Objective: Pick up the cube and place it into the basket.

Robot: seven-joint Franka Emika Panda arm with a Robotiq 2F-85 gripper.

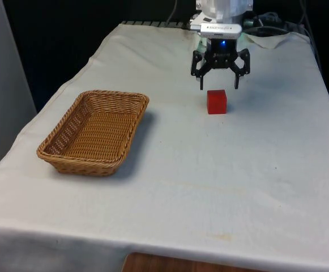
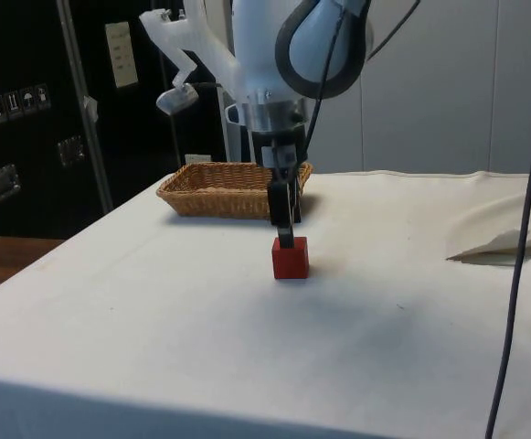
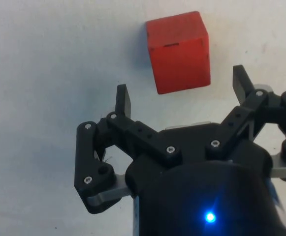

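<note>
The arm (image 2: 274,64) is glossy white with a grey ring at one rounded joint. Its black gripper (image 1: 219,86) has jointed link fingers (image 3: 123,101) (silver screws at the pivots). Dark cables (image 2: 521,229) hang nearby.

Light is even and soft from above; the basket (image 1: 94,131) throws a faint shadow; the wrist view seems slightly blurred.
</note>
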